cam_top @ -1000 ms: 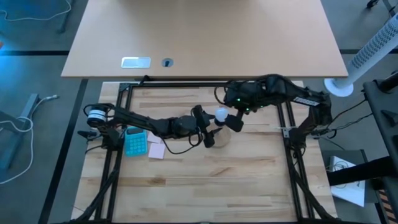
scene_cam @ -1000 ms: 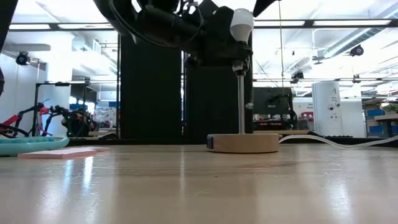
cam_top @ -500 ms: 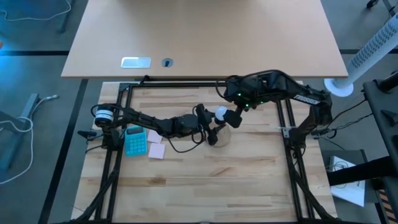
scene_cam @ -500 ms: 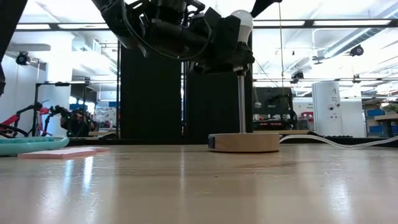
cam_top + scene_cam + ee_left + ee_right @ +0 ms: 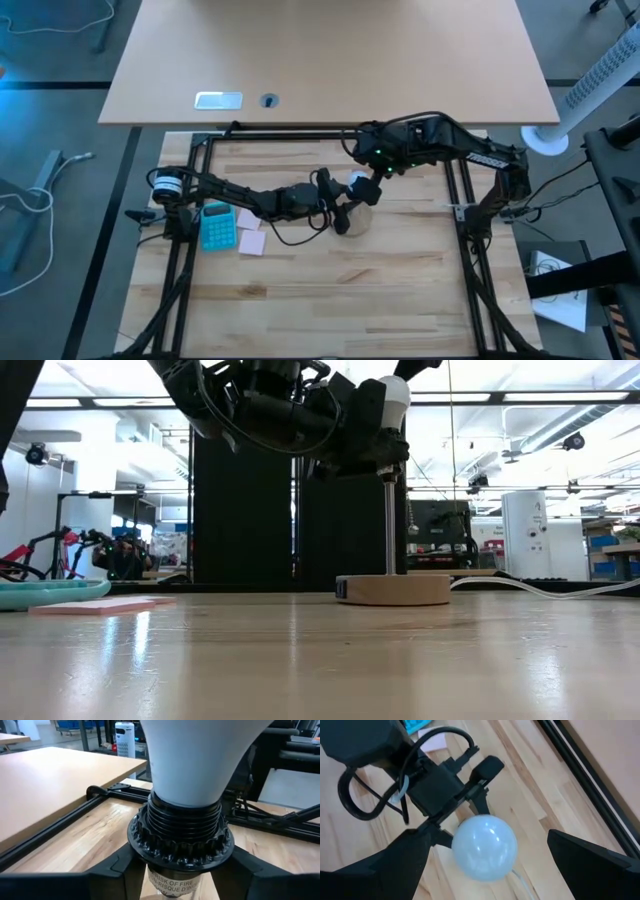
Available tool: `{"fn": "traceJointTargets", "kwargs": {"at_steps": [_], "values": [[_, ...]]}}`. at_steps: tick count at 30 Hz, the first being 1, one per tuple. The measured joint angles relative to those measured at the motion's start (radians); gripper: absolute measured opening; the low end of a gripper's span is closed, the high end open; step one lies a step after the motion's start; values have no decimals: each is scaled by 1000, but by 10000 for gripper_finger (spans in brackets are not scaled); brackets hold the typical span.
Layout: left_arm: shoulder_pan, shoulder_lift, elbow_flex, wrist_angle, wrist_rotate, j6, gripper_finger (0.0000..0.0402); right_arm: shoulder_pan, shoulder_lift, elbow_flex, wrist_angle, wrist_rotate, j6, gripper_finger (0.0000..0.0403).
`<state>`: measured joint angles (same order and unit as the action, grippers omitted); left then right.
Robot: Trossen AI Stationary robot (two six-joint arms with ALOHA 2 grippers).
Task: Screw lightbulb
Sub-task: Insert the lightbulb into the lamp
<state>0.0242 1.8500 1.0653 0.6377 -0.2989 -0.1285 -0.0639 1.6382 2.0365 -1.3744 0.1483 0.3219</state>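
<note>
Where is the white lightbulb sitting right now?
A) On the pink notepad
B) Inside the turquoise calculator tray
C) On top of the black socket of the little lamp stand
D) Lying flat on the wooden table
C: the lightbulb stands upright with its base in the black socket, the left gripper closed around that socket.

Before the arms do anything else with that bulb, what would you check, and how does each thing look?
1. Lightbulb seated in black socket: ok.
2. Left gripper closed on the socket collar: ok.
3. Right gripper open, fingers either side of the bulb, not touching: ok.
4. Wooden lamp base flat on the table: ok.
5. Bulb screwed fully tight: cannot tell.
</note>
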Motion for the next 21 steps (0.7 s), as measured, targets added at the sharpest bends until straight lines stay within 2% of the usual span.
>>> {"fn": "traceJointTargets", "kwargs": {"at_steps": [15,21], "values": [[-1,0,2,-14,-3,-22,172,-3,0,35,4,0,-7,396],[-1,0,2,-16,-4,-22,171,-12,0,35,4,1,78,396]]}}
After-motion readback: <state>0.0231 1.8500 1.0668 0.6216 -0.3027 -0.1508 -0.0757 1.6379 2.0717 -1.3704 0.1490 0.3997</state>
